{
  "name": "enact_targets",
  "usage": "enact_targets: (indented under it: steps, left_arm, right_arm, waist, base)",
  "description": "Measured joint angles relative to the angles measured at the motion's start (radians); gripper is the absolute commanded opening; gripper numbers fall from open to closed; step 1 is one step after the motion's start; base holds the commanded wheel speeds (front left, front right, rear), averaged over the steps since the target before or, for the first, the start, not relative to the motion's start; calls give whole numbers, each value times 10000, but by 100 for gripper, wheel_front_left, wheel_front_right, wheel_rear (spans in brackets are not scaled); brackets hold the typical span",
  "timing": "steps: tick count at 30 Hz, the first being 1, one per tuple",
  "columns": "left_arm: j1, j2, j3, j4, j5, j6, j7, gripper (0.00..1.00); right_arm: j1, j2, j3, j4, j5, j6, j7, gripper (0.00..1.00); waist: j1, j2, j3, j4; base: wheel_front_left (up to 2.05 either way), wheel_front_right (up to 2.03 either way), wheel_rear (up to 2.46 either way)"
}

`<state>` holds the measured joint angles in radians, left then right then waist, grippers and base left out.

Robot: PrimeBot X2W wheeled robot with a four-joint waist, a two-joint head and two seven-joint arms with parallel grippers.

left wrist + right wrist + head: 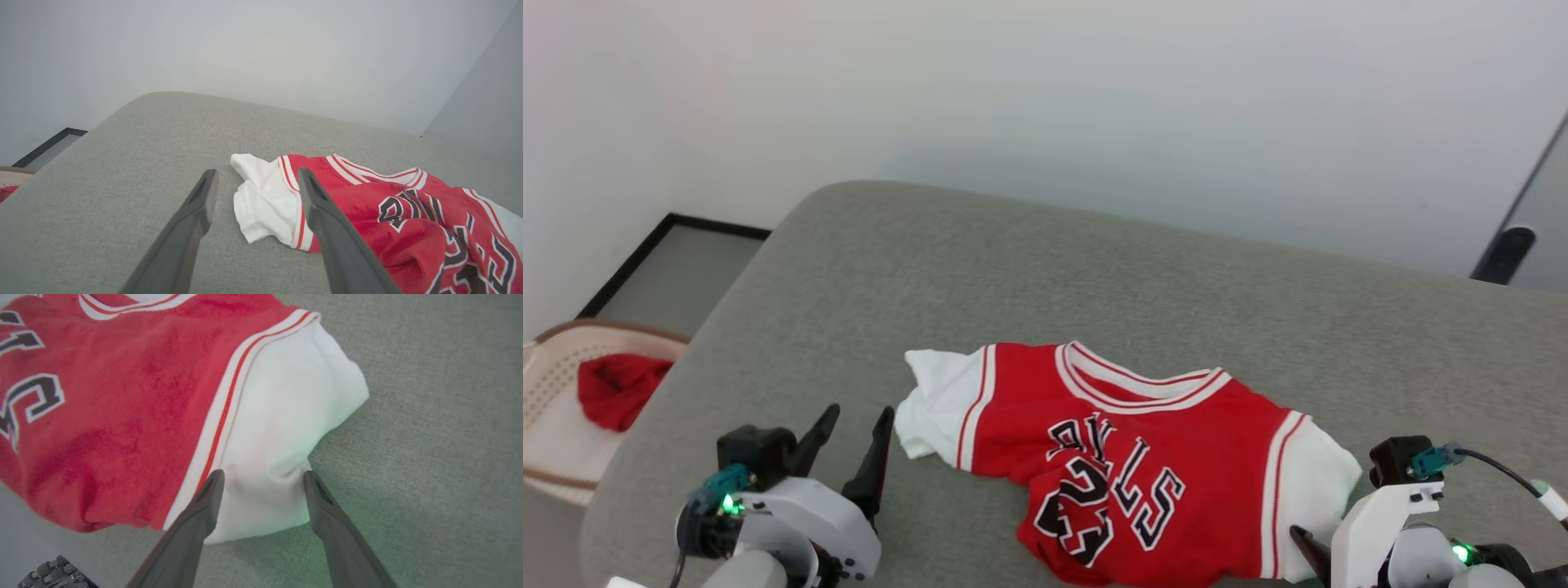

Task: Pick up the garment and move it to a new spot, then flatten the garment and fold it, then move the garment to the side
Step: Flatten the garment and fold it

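Note:
The garment (1127,457), a red jersey with white sleeves and black lettering, lies crumpled face up near the front of the grey table (931,269). My left gripper (257,171) is open just short of its white left sleeve (261,200), fingers pointing at it, with nothing between them. In the head view the left gripper (858,416) stands beside that sleeve. My right gripper (263,473) is open, its fingers on either side of the lower edge of the other white sleeve (286,408). The jersey's lower hem (81,514) reaches the table's front edge.
A pale round basket (547,367) holding a red cloth bundle (617,392) sits below the table's left side. A black skirting strip edges the floor behind it. Bare grey table stretches behind and to both sides of the jersey.

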<state>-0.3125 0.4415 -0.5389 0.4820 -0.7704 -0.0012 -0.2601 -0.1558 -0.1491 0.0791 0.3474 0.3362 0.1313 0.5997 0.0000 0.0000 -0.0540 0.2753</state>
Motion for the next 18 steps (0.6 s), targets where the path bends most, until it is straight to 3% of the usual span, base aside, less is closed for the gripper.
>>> enact_targets:
  steps: [8, 10, 18]
  left_arm:
    - [206, -453, 1093, -314, 1172, -88, -13, 100]
    - [395, -589, 1411, -380, 1499, -196, -13, 100]
    - [1215, -1104, 3350, -1317, 3095, -616, -15, 100]
  right_arm:
    - [-476, 257, -280, 1310, -612, 0, -23, 100]
    - [-655, 267, -347, 1628, -742, 2, -138, 0]
    - [-1188, 111, -545, 2474, -859, 2, -456, 0]
  waist:
    - [0, 0, 242, 423]
    - [0, 0, 275, 484]
    - [0, 0, 249, 437]
  base:
    - [0, 0, 0]
    - [0, 0, 0]
    - [0, 0, 0]
